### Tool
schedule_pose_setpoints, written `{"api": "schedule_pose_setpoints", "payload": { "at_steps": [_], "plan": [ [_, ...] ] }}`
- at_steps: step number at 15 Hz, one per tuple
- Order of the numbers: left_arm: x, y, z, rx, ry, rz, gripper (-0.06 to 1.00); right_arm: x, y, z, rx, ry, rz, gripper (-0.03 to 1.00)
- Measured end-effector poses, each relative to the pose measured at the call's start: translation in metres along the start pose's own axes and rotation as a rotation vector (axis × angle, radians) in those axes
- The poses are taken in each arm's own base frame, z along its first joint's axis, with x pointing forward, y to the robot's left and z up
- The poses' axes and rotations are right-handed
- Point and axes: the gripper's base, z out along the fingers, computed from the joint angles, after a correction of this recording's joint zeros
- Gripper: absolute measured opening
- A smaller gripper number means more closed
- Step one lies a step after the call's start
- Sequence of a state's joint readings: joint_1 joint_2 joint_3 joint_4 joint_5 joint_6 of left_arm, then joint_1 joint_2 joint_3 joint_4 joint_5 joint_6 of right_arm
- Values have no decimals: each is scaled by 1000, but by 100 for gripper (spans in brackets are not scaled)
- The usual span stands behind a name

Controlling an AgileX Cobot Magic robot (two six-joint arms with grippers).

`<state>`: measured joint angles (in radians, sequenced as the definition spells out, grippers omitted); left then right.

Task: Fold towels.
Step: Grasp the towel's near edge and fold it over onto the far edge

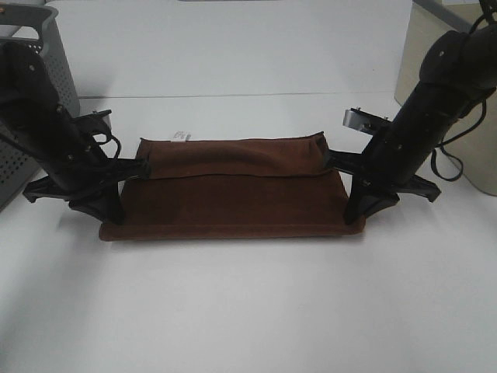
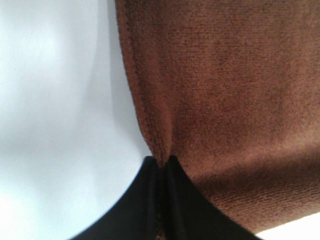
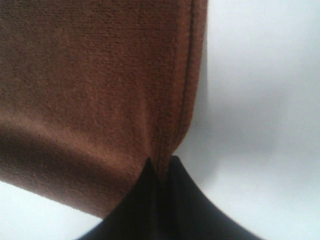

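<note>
Reddish-brown terry is pinched in both my grippers: my left gripper (image 1: 128, 167) is closed tight on the hem (image 2: 142, 110) at one short end of the towel (image 1: 233, 206), and my right gripper (image 1: 338, 162) is closed the same way on the other end, with nothing else in either. The towel lies across the middle of the white table (image 1: 233, 311). Its lower layer is flat, and the flap I hold is raised just above it, sagging a little between my grippers, with the white tag (image 1: 181, 136) by its far left corner. To fold well, I judge I should carry both ends toward the far edge at equal pace and height, keep the flap taut, and let go only once the edges line up
</note>
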<state>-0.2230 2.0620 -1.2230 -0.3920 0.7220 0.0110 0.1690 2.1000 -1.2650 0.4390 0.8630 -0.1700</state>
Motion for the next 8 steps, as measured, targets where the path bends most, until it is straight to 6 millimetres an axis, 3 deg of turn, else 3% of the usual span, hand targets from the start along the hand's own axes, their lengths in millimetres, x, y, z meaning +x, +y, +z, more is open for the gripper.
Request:
{"api": "schedule_pose_setpoints", "payload": {
  "at_steps": [4, 8],
  "plan": [
    [-6, -9, -29, 25, -92, -25, 1, 5, 8, -20, -6, -72, -31, 0],
    [-37, -20, -54, 65, -208, -47, 1, -27, 22, -54, -11, -219, -90, 0]
  ]
}}
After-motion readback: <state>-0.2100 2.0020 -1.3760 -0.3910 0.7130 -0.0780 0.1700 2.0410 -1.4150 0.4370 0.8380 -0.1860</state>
